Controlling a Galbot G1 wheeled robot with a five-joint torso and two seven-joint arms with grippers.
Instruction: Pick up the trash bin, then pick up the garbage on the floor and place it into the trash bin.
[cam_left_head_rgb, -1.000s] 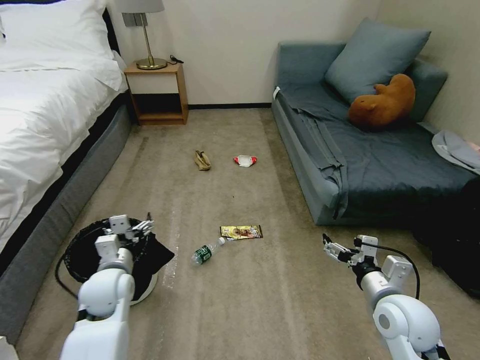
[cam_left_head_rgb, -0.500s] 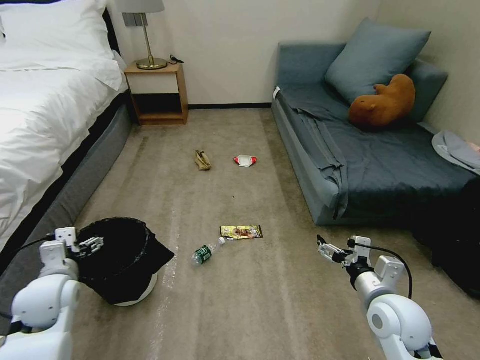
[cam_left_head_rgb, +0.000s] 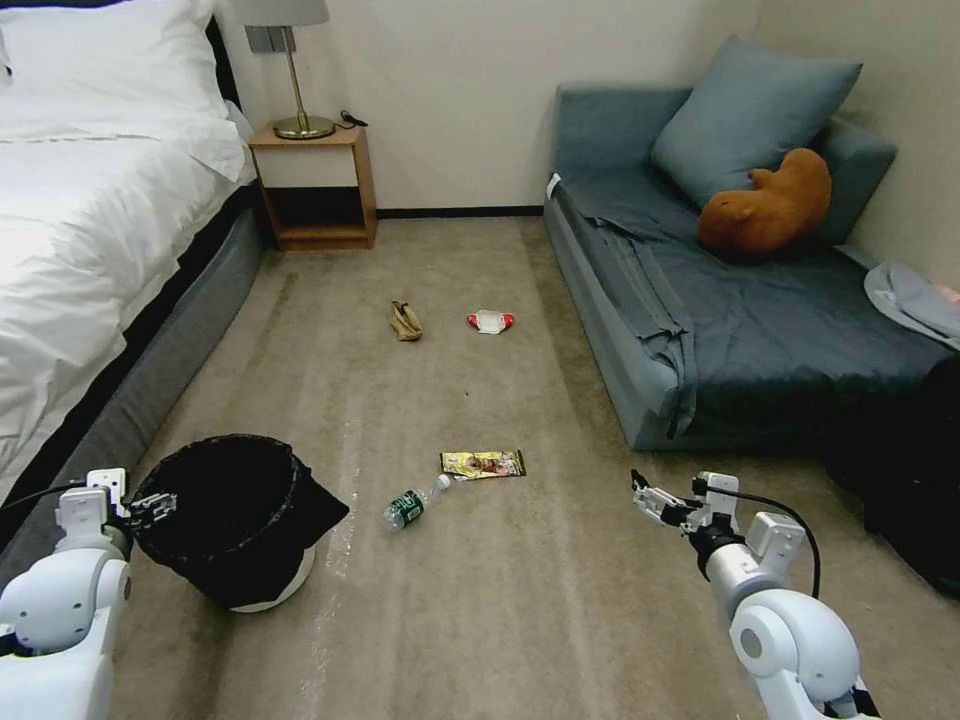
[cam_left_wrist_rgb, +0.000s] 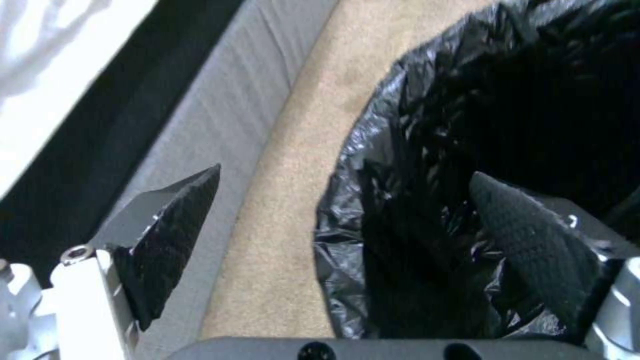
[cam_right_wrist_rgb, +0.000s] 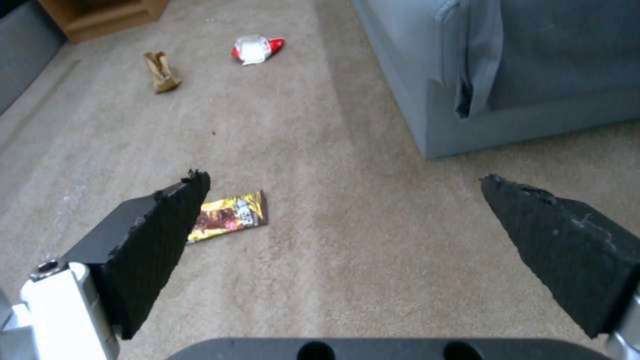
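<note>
Two jaws of left gripper (cam_left_wrist_rgb: 343, 200) spread apart, straddling rim of trash bin (cam_left_head_rgb: 235, 505) on floor by bed; right gripper (cam_right_wrist_rgb: 347, 200) open, idle, farther from bin; garbage untouched.

Black-bagged trash bin (cam_left_head_rgb: 225, 520) upright on carpet, clear bottle (cam_left_head_rgb: 412, 503) lying beside yellow wrapper (cam_left_head_rgb: 483, 464), tan scrap (cam_left_head_rgb: 404, 320) and red-white wrapper (cam_left_head_rgb: 490, 321) farther off
</note>
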